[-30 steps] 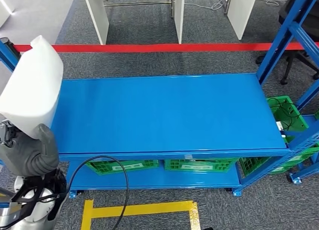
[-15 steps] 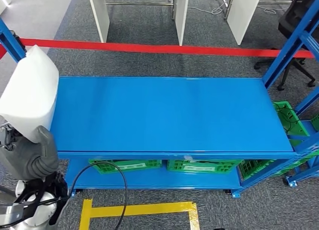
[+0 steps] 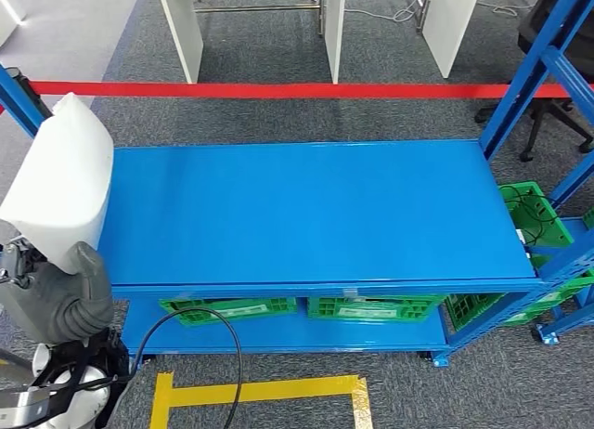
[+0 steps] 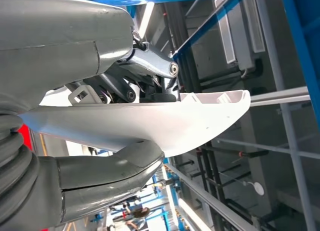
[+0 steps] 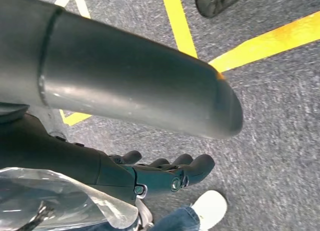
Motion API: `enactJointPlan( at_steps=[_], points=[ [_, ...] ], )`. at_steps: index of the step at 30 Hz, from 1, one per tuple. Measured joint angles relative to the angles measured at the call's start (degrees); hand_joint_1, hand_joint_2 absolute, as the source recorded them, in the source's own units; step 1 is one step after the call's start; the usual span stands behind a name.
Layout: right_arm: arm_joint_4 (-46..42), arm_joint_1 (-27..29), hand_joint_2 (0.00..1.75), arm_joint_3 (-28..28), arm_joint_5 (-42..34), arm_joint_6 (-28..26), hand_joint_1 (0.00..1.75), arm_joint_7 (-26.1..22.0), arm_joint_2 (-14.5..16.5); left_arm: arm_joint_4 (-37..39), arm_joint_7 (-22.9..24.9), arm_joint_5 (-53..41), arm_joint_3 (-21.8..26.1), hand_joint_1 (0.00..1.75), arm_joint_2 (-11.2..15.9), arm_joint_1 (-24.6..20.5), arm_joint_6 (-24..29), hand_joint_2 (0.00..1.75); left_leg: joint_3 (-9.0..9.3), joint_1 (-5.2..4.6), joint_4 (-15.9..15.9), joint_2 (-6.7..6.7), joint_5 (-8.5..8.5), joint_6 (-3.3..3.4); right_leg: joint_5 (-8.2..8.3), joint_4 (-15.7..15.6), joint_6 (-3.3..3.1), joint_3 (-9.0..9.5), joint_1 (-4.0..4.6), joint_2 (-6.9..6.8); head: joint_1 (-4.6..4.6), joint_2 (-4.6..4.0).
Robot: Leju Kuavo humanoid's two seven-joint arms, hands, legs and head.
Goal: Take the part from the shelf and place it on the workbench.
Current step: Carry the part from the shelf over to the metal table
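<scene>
Left hand (image 3: 59, 294) holds the white part (image 3: 61, 176) between thumb and fingers (image 4: 151, 81), up at the left end of the blue desk (image 3: 308, 211). Bare top lies rightward. Right hand (image 5: 166, 173) hangs empty, apparently loosely open.

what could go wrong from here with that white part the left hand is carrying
1. The large white moulded plastic part sticks out well beyond the left hand, pinched only at one end between the thumb and fingers, so it could tip or slip.
2. It hangs past the left end of the blue metal workbench top, near a blue upright post; it might clip the post or land half off the edge.
</scene>
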Motion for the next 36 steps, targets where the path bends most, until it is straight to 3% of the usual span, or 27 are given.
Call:
enactJointPlan(
  at_steps=[1,2,3,5,7,10,11,13,15,16,17,18,19,21,22,24,26,27,28,30,31,32,33,34,36],
  points=[
    [-0.01,0.02,0.0,-0.07,0.17,0.0,0.0,0.28,0.12,0.0,0.0,-0.02,-0.04,1.75,0.01,0.09,0.1,1.75,-0.8,0.12,2.53,0.01,-0.92,-0.17,0.09,0.02,-0.03,-0.13,0.0,-0.06,0.01,0.0],
    [-0.01,0.05,0.0,-0.12,0.34,0.01,0.0,0.53,0.22,0.0,0.0,-0.03,-0.08,1.75,0.03,0.13,0.22,1.75,-0.72,0.22,3.13,0.02,-0.76,-0.27,0.19,0.04,-0.03,-0.24,-0.01,-0.11,0.01,0.0],
    [-0.01,0.07,0.0,-0.14,0.51,0.03,0.0,0.74,0.32,0.0,0.0,-0.04,-0.12,1.75,0.04,0.14,0.32,1.75,0.46,0.32,1.42,0.03,0.48,-0.3,0.29,0.05,0.03,-0.31,-0.03,-0.13,0.0,0.0],
    [-0.02,0.06,0.0,-0.15,0.74,0.07,0.0,0.99,0.55,-0.01,0.0,-0.06,-0.18,1.75,0.06,0.09,0.46,1.75,4.78,0.49,-6.36,0.07,4.01,-0.21,0.51,0.11,0.29,-0.37,-0.03,-0.09,0.01,-0.01],
    [-0.04,0.0,0.0,-0.14,0.84,0.08,0.0,1.04,0.68,-0.06,-0.02,-0.09,-0.23,1.75,0.07,0.04,0.5,1.75,7.63,0.37,-12.27,0.02,5.72,0.1,0.83,0.27,0.83,-0.68,0.14,-0.01,0.05,-0.01],
    [-0.05,0.04,0.0,-0.14,0.91,0.09,0.0,1.08,0.75,-0.14,-0.05,-0.11,-0.26,1.75,0.1,0.08,0.57,1.75,7.41,0.14,-13.26,-0.01,6.31,1.13,1.45,0.28,1.97,-1.25,0.1,0.0,0.1,0.0],
    [-0.05,0.06,0.0,-0.16,0.91,0.1,0.0,1.09,0.76,-0.15,-0.06,-0.12,-0.26,1.75,0.09,0.07,0.63,1.75,7.13,0.17,-13.37,0.08,6.7,1.64,0.95,0.62,2.28,-1.64,0.0,0.02,0.1,0.01],
    [-0.05,0.07,0.0,-0.18,0.93,0.48,0.0,0.8,0.76,-0.18,-0.07,-0.16,-0.26,1.75,0.04,0.04,0.87,1.75,6.29,0.3,-13.67,0.31,7.63,2.6,-2.55,4.21,2.68,-3.27,-0.1,0.11,0.31,0.0],
    [-0.05,0.08,0.0,-0.18,1.02,1.52,0.0,-0.08,0.76,-0.2,-0.08,-0.2,-0.25,1.75,0.03,0.08,1.26,1.75,5.09,0.13,-13.6,0.41,8.47,3.0,-7.59,11.58,2.89,-5.59,-0.08,0.14,0.5,0.0],
    [-0.05,0.09,0.0,-0.18,1.0,2.19,0.0,-0.56,0.76,-0.2,-0.11,-0.18,-0.24,1.75,0.04,0.12,1.42,1.75,4.5,0.03,-13.55,0.44,8.89,3.03,-8.98,14.71,2.95,-6.28,-0.08,0.13,0.51,0.0],
    [-0.05,0.08,0.0,-0.2,0.93,2.85,0.0,-0.93,0.76,-0.2,-0.16,-0.16,-0.23,1.75,0.05,0.15,1.55,1.75,3.92,-0.06,-13.49,0.46,9.29,3.04,-9.21,16.28,2.94,-6.19,-0.08,0.14,0.51,0.01],
    [-0.05,0.07,0.0,-0.21,0.83,3.43,0.0,-1.16,0.76,-0.2,-0.24,-0.14,-0.23,1.75,0.06,0.16,1.66,1.75,3.39,-0.13,-13.42,0.46,9.66,3.01,-8.2,15.54,2.84,-4.98,-0.07,0.13,0.52,0.01],
    [-0.05,0.05,0.0,-0.23,0.74,3.95,0.0,-1.34,0.76,-0.2,-0.32,-0.12,-0.23,1.75,0.06,0.17,1.77,1.75,2.92,-0.19,-13.32,0.43,10.01,2.92,-6.53,12.71,2.65,-2.7,-0.06,0.14,0.52,0.01],
    [-0.05,-0.06,0.0,-0.24,0.76,4.62,0.0,-1.65,0.76,-0.2,-0.45,-0.1,-0.23,1.75,0.07,0.16,2.01,1.75,2.28,-0.31,-13.08,0.38,10.64,2.53,-4.43,4.14,2.17,3.1,0.08,0.18,0.51,0.0],
    [-0.05,-0.13,0.0,-0.24,0.83,4.85,0.0,-1.81,0.76,-0.2,-0.51,-0.1,-0.22,1.75,0.08,0.14,2.11,1.75,2.08,-0.37,-13.01,0.38,11.02,2.24,-4.26,0.83,2.0,5.17,0.18,0.21,0.49,0.0],
    [-0.05,-0.16,0.0,-0.24,1.01,5.18,0.0,-1.99,0.76,-0.2,-0.59,-0.13,-0.21,1.75,0.11,0.11,2.28,1.75,1.82,-0.4,-13.08,0.42,11.97,1.61,-4.44,-1.66,1.8,6.54,0.44,0.28,0.45,0.01],
    [-0.05,-0.05,0.0,-0.23,1.18,5.45,0.0,-2.02,0.81,-0.2,-0.68,-0.2,-0.23,1.75,0.16,0.12,2.46,1.75,1.49,-0.33,-13.06,0.39,12.2,0.95,-3.55,-1.97,1.22,5.66,0.31,0.1,0.46,0.01],
    [-0.05,-0.03,0.0,-0.24,1.26,5.57,0.0,-2.04,0.85,-0.2,-0.74,-0.26,-0.23,1.75,0.19,0.12,2.56,1.75,1.08,-0.29,-12.22,0.36,11.01,0.61,-2.97,-2.1,0.74,5.17,0.21,-0.05,0.41,0.0],
    [-0.05,-0.05,0.0,-0.24,1.35,5.7,0.0,-2.07,0.88,-0.2,-0.79,-0.32,-0.23,1.75,0.22,0.12,2.63,1.75,0.44,-0.23,-10.42,0.34,8.93,0.29,-2.33,-2.25,0.33,4.57,0.08,-0.22,0.29,0.01],
    [-0.04,-0.07,0.0,-0.24,1.56,5.98,0.0,-2.2,0.89,-0.2,-0.84,-0.45,-0.23,1.75,0.28,0.15,2.84,1.75,-1.21,-0.03,-3.64,0.36,3.33,-0.22,-1.1,-2.08,-0.12,3.23,0.13,-0.38,0.09,0.0],
    [-0.04,-0.04,0.0,-0.23,1.67,6.14,0.0,-2.33,0.89,-0.2,-0.85,-0.51,-0.23,1.75,0.32,0.18,2.96,1.75,-1.73,0.03,-0.23,0.36,1.54,-0.4,-0.54,-1.94,-0.14,2.39,0.17,-0.45,0.03,0.0],
    [-0.04,-0.02,0.0,-0.23,1.75,6.27,0.0,-2.51,0.89,-0.2,-0.86,-0.56,-0.23,1.75,0.37,0.21,3.1,1.75,-1.66,0.05,2.09,0.36,0.94,-0.48,0.02,-1.71,-0.15,1.46,0.22,-0.52,0.04,-0.01],
    [-0.04,-0.01,0.0,-0.24,1.82,6.38,0.0,-2.7,0.89,-0.2,-0.87,-0.6,-0.23,1.75,0.42,0.21,3.2,1.75,-0.73,0.05,2.38,0.36,1.65,-0.47,0.5,-1.44,-0.12,0.52,0.24,-0.57,0.03,-0.01],
    [-0.04,-0.01,0.0,-0.23,1.87,6.44,0.0,-2.86,0.89,-0.2,-0.89,-0.62,-0.23,1.75,0.46,0.2,3.28,1.75,1.17,0.04,0.57,0.36,3.12,-0.37,0.95,-1.12,-0.07,-0.4,0.26,-0.6,0.03,-0.01],
    [-0.03,-0.04,0.0,-0.24,1.93,6.5,0.0,-3.03,0.89,-0.2,-0.91,-0.66,-0.24,1.75,0.51,0.12,3.37,1.75,6.85,-0.05,-7.3,0.35,5.03,0.05,1.77,-0.44,0.23,-1.93,0.35,-0.55,0.02,-0.01]
  ],
)
